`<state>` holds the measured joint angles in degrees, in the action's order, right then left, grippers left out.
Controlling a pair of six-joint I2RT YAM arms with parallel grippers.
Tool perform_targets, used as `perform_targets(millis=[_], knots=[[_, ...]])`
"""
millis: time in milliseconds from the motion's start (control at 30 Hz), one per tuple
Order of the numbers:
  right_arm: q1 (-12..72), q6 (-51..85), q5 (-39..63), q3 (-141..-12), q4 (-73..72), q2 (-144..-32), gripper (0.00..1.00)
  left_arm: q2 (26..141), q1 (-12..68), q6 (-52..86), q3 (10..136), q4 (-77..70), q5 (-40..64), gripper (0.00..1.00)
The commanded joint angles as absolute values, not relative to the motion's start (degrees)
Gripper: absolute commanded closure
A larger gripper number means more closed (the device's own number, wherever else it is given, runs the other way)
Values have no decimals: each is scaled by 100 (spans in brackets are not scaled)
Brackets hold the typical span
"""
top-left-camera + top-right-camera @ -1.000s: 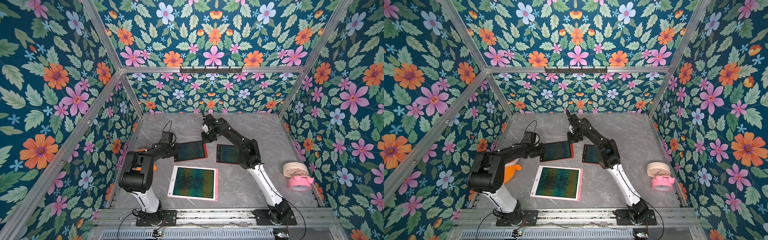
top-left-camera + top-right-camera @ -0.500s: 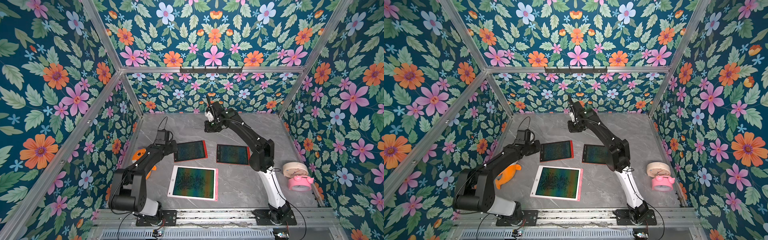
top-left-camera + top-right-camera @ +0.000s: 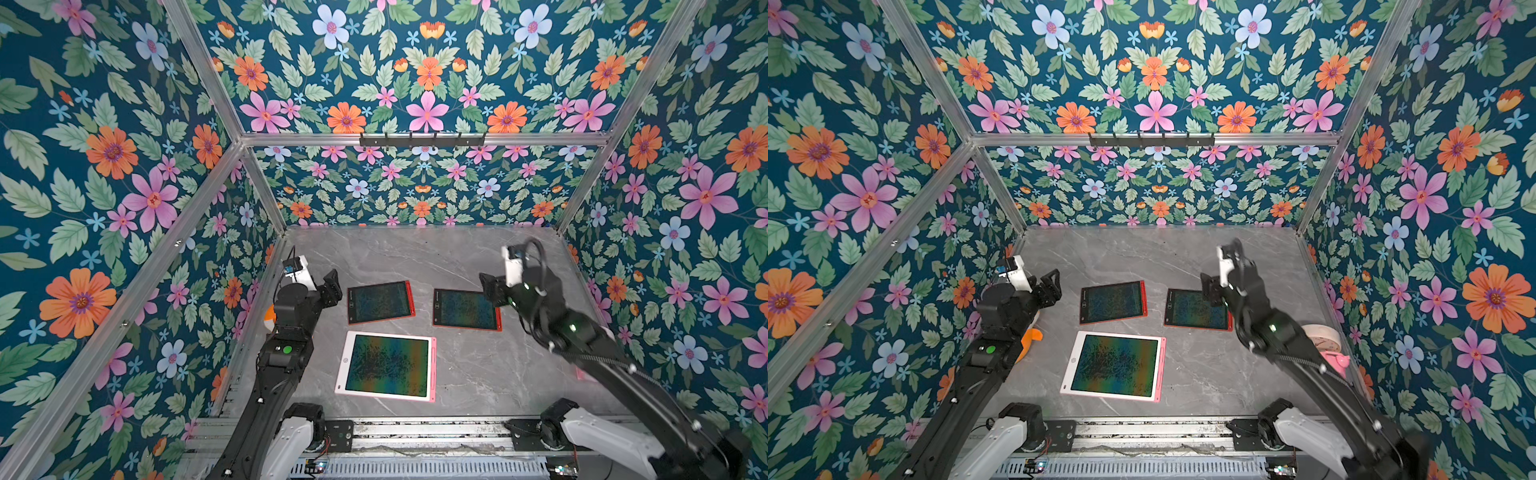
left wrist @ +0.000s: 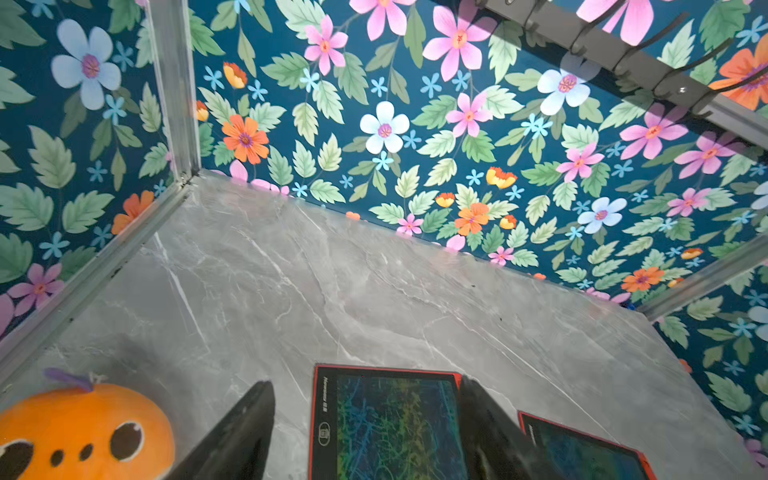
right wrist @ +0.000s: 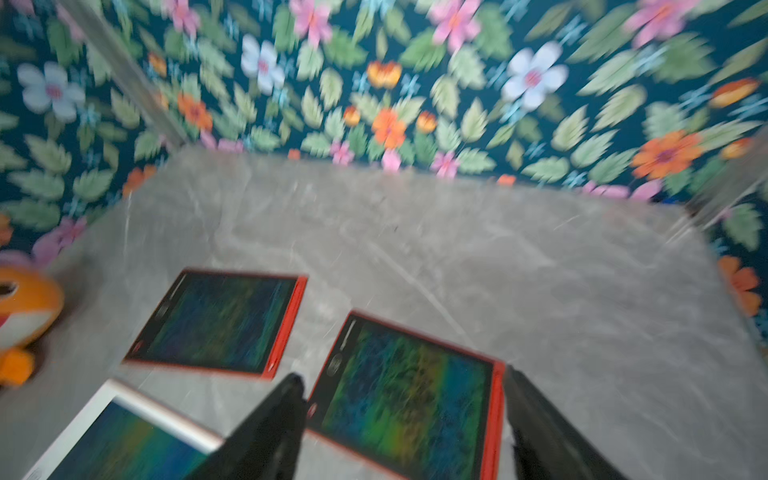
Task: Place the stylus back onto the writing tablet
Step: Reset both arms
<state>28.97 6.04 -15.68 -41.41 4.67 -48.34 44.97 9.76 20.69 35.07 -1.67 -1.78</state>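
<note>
A white-and-pink writing tablet (image 3: 388, 365) lies flat on the grey marble desk (image 3: 415, 257). It is the nearest of three tablets to the arm bases. Behind it and a little to its left lies a red-framed tablet (image 3: 380, 302). A second red-framed tablet (image 3: 465, 309) lies behind it to its right, and the two red ones are apart. A red stylus (image 3: 409, 297) appears to sit along the side rim of the left red tablet. The views are too soft to be sure it is seated.

The left claw (image 4: 365, 386) hangs above the desk behind and left of the white-and-pink tablet. Its jaws are spread wide with nothing between them. The right claw (image 5: 401, 374) hangs behind and right of that tablet, over the far right corner of the second red one. It is also spread wide and holds nothing.

An orange plush toy (image 4: 79, 428) sits well to the left of the white-and-pink tablet.
</note>
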Motion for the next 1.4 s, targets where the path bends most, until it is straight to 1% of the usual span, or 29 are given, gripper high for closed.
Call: perform_targets(millis=[0,100,133,200,233,300,367,433,533,600,767,800,867,900,933,967,1000,1033,1067,1100,1167,1233,1300,1333,1367], knots=[[2482,-236,-2101,-2617,-2048,-3574,1,4494,966,1907,3073,-1045,-651,25],[1812,-109,-1759,-1785,-1489,-2676,1,4648,966,2149,2633,-1581,-1173,16],[1602,93,-1683,-1654,-1150,-2499,1,4732,967,2232,2485,-1800,-1394,12],[1252,396,-1539,-1461,-755,-2382,1,4917,966,2284,2252,-2193,-1768,8],[1108,458,-1471,-1360,-762,-2407,1,5039,967,2309,2149,-2396,-2009,6],[936,453,-1390,-1163,-1101,-2629,1,5289,967,2315,1924,-2951,-2484,5],[773,499,-1397,-986,-1692,-3088,1,5619,958,2474,1748,-3431,-3055,5],[567,694,-1390,-923,-2270,-3815,1,6013,947,2620,1790,-3430,-3414,1],[330,931,-1268,-1013,-2826,-4875,1,6473,939,2313,1878,-3505,-3384,1],[265,780,-1288,-1024,-3577,-5700,1,6608,923,2265,1855,-3701,-3535,1],[218,252,-1162,-1498,-4549,-7094,1,6646,851,2142,1842,-3816,-3719,2],[124,380,-998,-1566,-4744,-7426,1,6634,844,1988,1793,-3936,-3673,2],[-4,365,-694,-1543,-5663,-8316,1,6596,842,1511,1623,-4292,-3489,2],[4,285,-841,-1588,-6002,-8530,0,6588,837,1362,1517,-4451,-3446,2],[-14,494,-732,-1787,-4776,-8154,1,6604,835,1261,1420,-4605,-3419,2],[-87,484,-595,-1747,-5232,-8239,1,6644,831,1160,1350,-4748,-3381,2],[-88,398,-694,-1607,-5876,-8473,1,6724,826,1011,1279,-4958,-3328,1],[-79,501,-692,-1711,-5120,-8240,1,6870,807,883,1230,-5196,-3281,1],[-102,531,-652,-1750,-5015,-8182,1,7017,792,802,1197,-5423,-3256,1],[-102,426,-726,-1631,-5708,-8418,1,7230,756,765,1191,-5615,-3245,1],[-40,510,-847,-1706,-5083,-8205,1,7668,712,610,1230,-5954,-3244,1],[-19,403,-912,-1630,-5648,-8408,1,7966,691,539,1379,-6145,-3235,1],[4,463,-928,-1719,-5164,-8240,1,8212,660,433,1518,-6261,-3017,1],[8,464,-911,-1706,-5301,-8295,1,8435,659,373,1547,-6438,-2943,2],[8,409,-916,-1669,-5518,-8358,1,8754,651,222,1502,-7053,-2969,2]])
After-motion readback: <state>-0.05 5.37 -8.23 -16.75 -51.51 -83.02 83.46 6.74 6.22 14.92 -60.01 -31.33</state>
